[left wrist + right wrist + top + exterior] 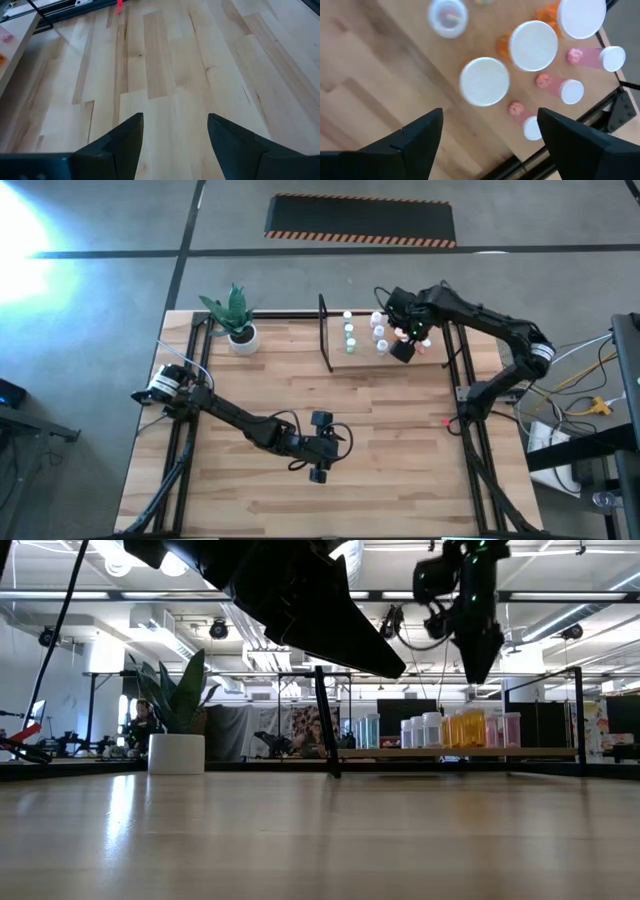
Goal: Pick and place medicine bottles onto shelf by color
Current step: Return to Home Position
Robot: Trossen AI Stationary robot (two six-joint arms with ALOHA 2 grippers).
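Two dark arms reach over the wooden table [400, 440]. Near its back edge stands the shelf [540, 752], and the right gripper [404, 348] hangs above its right part, fingers spread wide with nothing between them. The left gripper [319, 470] hovers over the table's front middle, about half open and empty. On the shelf the medicine bottles [465, 728] stand grouped by colour: green, white, orange, pink.
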